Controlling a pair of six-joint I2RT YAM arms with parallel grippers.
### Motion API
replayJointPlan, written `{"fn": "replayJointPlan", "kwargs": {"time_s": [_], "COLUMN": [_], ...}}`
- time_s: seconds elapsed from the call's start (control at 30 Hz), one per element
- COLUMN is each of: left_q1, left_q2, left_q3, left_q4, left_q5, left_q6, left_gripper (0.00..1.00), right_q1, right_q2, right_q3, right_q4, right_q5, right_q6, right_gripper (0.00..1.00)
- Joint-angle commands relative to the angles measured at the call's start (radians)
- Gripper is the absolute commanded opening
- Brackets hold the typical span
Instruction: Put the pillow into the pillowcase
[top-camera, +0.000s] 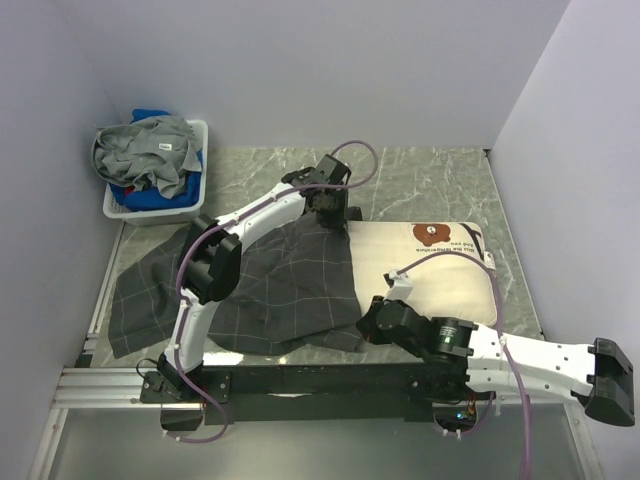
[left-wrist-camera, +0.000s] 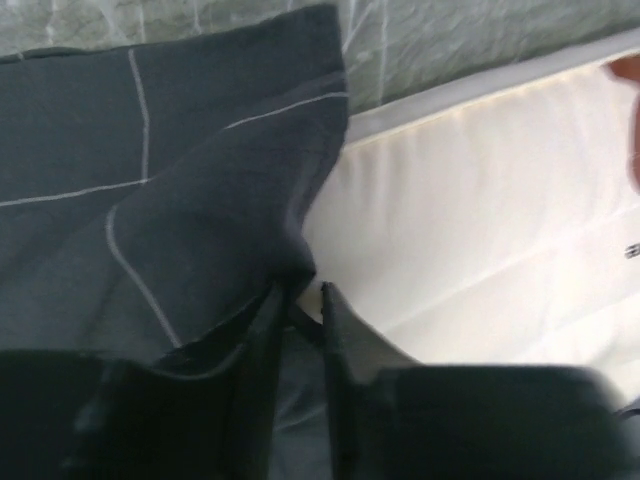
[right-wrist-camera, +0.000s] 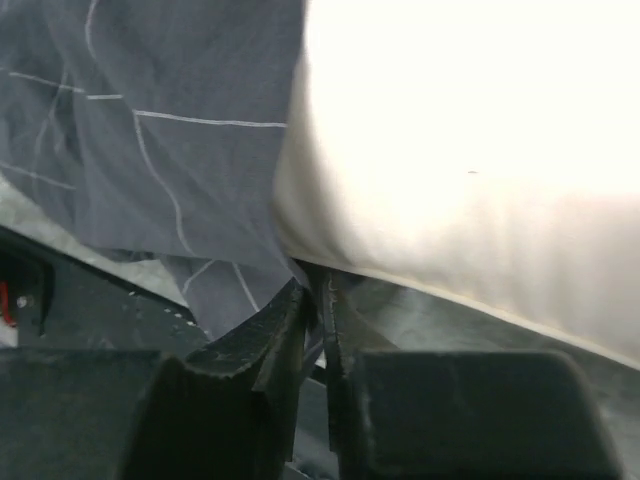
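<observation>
The dark grid-lined pillowcase (top-camera: 270, 290) lies rumpled on the table's left-middle, its right edge overlapping the left end of the cream pillow (top-camera: 430, 270). The bear face (top-camera: 432, 235) is at the pillow's far right. My left gripper (top-camera: 338, 215) is at the far corner of that overlap. In the left wrist view its jaws (left-wrist-camera: 300, 290) stand slightly apart, with the pillowcase (left-wrist-camera: 150, 180) edge in the narrow gap beside the pillow (left-wrist-camera: 470, 200). My right gripper (top-camera: 368, 322) is at the near corner, jaws (right-wrist-camera: 312, 280) a thin slit apart under the pillow (right-wrist-camera: 470, 130), pillowcase (right-wrist-camera: 170, 120) fabric at the tips.
A white basket (top-camera: 150, 212) heaped with grey and blue clothes stands at the back left. Walls close in on the left, back and right. A black rail (top-camera: 300, 380) runs along the near table edge by the arm bases.
</observation>
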Motion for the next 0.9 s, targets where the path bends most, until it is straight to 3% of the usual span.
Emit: {"fn": "replayJointPlan", "kwargs": {"time_s": [0.0,0.1,0.13,0.17,0.23,0.3,0.33,0.47,0.5,0.6,0.63,0.67,0.7,0.87], "left_q1": [-0.005,-0.005,-0.003,-0.003,0.0,-0.002,-0.002,-0.005,-0.014,-0.063,-0.08,-0.098,-0.132,-0.229], "left_q2": [-0.053,-0.059,-0.068,-0.082,-0.133,-0.195,-0.219,-0.364,-0.387,-0.455,-0.47,-0.493,-0.5,-0.498], "left_q3": [0.028,0.068,0.069,0.069,0.065,0.046,0.036,-0.04,-0.072,-0.13,-0.147,-0.164,-0.205,-0.326], "left_q4": [0.057,0.023,0.015,0.015,0.012,0.006,0.006,-0.006,-0.011,-0.024,-0.026,-0.025,-0.02,0.023], "left_q5": [0.007,-0.016,-0.027,-0.041,-0.088,-0.112,-0.163,-0.286,-0.303,-0.378,-0.4,-0.415,-0.435,-0.478], "left_q6": [-0.014,-0.008,-0.006,-0.006,-0.001,0.0,-0.001,-0.023,-0.021,-0.03,-0.041,-0.047,-0.058,-0.116], "left_gripper": [0.35,0.52,0.59,0.73,0.8,0.87,0.89,0.97,0.98,0.99,0.99,0.99,0.99,0.99], "right_q1": [-0.019,-0.043,-0.046,-0.048,-0.048,-0.051,-0.053,-0.176,-0.333,-0.63,-0.822,-0.897,-0.96,-1.144], "right_q2": [-0.007,-0.01,-0.015,-0.021,-0.051,-0.082,-0.111,-0.136,-0.119,-0.044,-0.012,0.02,0.084,0.287], "right_q3": [0.095,0.127,0.134,0.156,0.183,0.232,0.249,0.337,0.349,0.378,0.389,0.423,0.435,0.438], "right_q4": [-0.103,-0.195,-0.218,-0.249,-0.355,-0.43,-0.447,-0.449,-0.401,-0.27,-0.251,-0.235,-0.2,-0.096], "right_q5": [0.106,0.136,0.15,0.164,0.217,0.245,0.277,0.31,0.275,0.031,-0.038,-0.114,-0.241,-0.282], "right_q6": [-0.01,-0.002,0.004,0.011,0.042,0.041,0.038,-0.075,-0.194,-0.425,-0.45,-0.468,-0.496,-0.481], "right_gripper": [0.22,0.35,0.48,0.55,0.76,0.87,0.99,1.0,1.0,1.0,1.0,1.0,1.0,1.0]}}
